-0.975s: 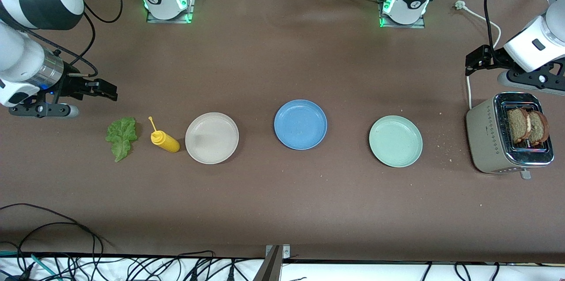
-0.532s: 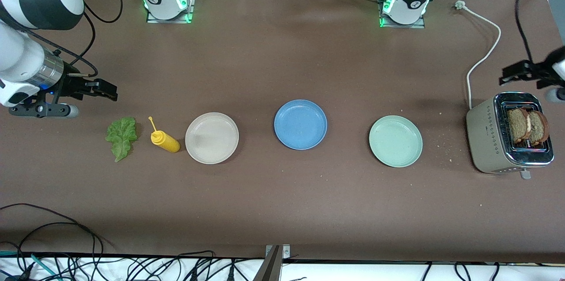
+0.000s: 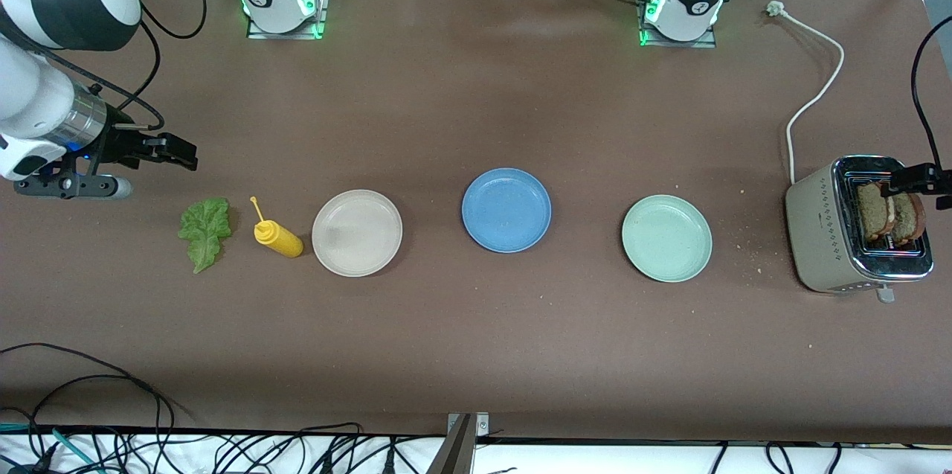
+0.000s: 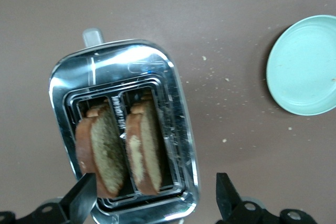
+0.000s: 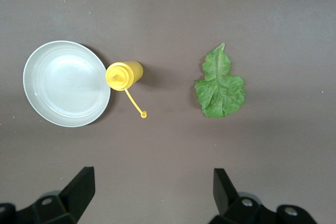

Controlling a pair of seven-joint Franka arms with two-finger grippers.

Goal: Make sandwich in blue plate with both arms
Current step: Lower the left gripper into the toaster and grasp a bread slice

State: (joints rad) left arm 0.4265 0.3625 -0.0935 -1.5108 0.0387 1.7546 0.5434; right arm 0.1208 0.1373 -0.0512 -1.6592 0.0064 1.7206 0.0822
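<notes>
Brown worktop point(image 3: 476, 355) carries everything. My right end effector point(image 3: 175, 152) hangs wide open over bare surface beside the ruffled green lettuce leaf point(image 3: 202, 231). Then come the yellow squeeze bottle point(image 3: 277, 236), round beige plate point(image 3: 357, 233), round matte blue plate point(image 3: 506, 210), and mint-green plate point(image 3: 666, 238). My left end effector point(image 4: 155, 198) gapes wide over the silver toaster point(image 3: 822, 236) holding two brown bread slices point(image 4: 121, 153).

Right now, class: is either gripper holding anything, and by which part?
Nothing is held. The left gripper hangs open over the toaster's bread slices; the right gripper waits open over bare table beside the lettuce leaf.
</notes>
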